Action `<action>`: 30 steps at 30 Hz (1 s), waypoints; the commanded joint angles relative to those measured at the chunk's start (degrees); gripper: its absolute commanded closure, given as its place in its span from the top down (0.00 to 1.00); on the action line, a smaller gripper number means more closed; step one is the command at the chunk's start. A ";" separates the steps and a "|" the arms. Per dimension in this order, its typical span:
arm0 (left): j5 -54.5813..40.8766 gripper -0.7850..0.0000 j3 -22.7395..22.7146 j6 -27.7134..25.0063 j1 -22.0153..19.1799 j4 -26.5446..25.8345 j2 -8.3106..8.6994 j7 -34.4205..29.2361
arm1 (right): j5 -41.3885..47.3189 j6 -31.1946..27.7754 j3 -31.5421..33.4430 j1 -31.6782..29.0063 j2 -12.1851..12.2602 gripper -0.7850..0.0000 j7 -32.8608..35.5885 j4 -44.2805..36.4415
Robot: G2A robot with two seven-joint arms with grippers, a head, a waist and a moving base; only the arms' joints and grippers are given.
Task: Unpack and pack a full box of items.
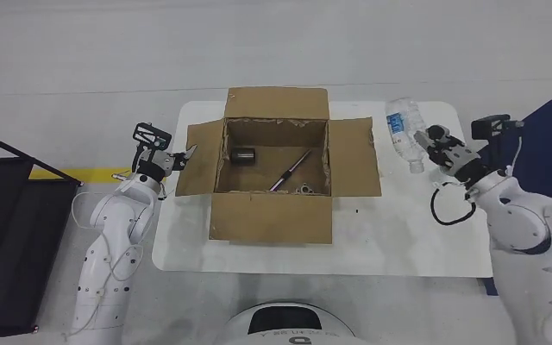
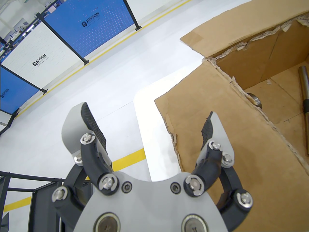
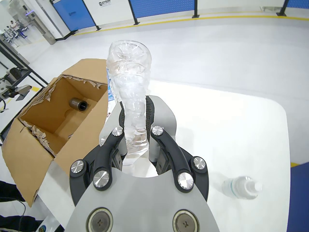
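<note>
Clear plastic bottle point(image 3: 130, 78): I'm gripping it tight in my right gripper point(image 3: 134, 112), with the cardboard box point(image 1: 272, 217) sitting to that gripper's left. My left gripper point(image 2: 147, 119) is hanging wide open just beside the box.

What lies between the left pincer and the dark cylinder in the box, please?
In the top view, the box's folded-out flap and side wall separate the left pincer from the cylinder.

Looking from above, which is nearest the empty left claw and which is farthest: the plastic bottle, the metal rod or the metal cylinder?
From the left claw, by the left flap of the cardboard box:
1. The metal cylinder, inside the box, left end.
2. The metal rod, slanted in the box's middle.
3. The plastic bottle, past the right flap, held in the right claw.
</note>
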 commanded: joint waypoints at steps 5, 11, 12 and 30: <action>0.00 1.00 0.00 0.00 0.00 0.00 0.00 0.00 | -0.94 10.05 -1.04 -1.74 -0.47 0.00 0.76 0.80; 0.00 1.00 0.00 0.00 0.00 0.00 0.00 0.00 | 0.42 14.84 -2.63 -2.80 -1.02 0.00 -0.07 2.63; 0.00 1.00 0.00 0.00 0.00 0.00 0.00 0.00 | 0.81 15.50 -2.91 -3.09 -1.13 0.00 -0.25 3.11; 0.00 1.00 0.00 0.00 0.00 0.00 0.00 0.00 | 4.19 20.12 -3.89 -4.56 -1.93 0.00 1.65 7.66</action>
